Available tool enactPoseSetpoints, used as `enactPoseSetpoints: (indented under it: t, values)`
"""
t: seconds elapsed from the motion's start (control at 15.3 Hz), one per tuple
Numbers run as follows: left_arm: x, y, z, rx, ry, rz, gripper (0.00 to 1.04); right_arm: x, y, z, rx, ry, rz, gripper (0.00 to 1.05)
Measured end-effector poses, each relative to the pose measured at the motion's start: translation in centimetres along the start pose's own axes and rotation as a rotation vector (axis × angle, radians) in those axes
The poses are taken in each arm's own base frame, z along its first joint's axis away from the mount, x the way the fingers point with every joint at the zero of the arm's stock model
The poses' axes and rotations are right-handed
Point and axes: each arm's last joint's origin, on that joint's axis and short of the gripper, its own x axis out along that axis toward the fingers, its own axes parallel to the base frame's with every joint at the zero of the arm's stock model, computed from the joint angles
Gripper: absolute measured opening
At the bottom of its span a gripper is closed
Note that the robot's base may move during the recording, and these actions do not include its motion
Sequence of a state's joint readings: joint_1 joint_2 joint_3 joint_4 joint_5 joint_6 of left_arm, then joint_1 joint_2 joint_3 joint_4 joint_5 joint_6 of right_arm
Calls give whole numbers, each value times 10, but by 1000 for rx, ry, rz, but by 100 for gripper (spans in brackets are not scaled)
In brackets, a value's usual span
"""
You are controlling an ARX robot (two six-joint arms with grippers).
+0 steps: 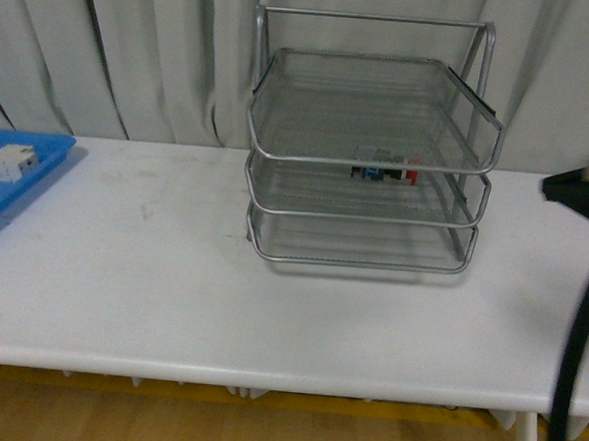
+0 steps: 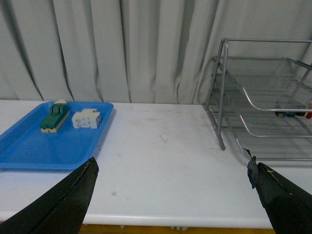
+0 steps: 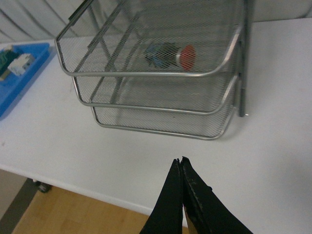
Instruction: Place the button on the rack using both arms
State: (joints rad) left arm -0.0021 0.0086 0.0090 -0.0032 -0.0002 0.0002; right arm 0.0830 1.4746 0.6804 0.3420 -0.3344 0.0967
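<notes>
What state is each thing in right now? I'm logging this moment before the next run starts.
Red-capped push button with blue-green body: lying on its side in the rack's middle tier.
Silver three-tier wire-mesh rack: upright on the white table; top and bottom tiers empty.
Blue plastic tray: holds a green-and-cream switch and a white block.
Left gripper: open, empty.
Right gripper: shut, empty.

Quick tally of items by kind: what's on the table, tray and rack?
Wire racks: 1, the rack
Blue trays: 1, the tray
Red-capped buttons: 1, the button lying in the rack
Green-and-cream switches: 1, the switch on the tray
White blocks: 1, the block on the tray
Total: 5
</notes>
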Motion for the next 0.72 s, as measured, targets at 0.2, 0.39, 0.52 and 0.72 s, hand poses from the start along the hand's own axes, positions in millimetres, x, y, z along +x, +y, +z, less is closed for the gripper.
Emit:
enactPoseSetpoints:
  t: [0.2, 0.39, 0.52, 0.72]
  values:
    - [0, 0, 0, 0, 0, 0, 98, -71, -5, -6, -106, -408, -298, 2]
    - [0, 0, 0, 0, 0, 0, 98, -121, 13, -47, -125, -403, -386, 2]
    - [0, 0, 0, 0, 0, 0, 98, -140, 20, -65, -140, -448, -385, 2]
    - [0, 0, 0, 0, 0, 0, 98, -146, 21, -87, -143, -461, -385, 2]
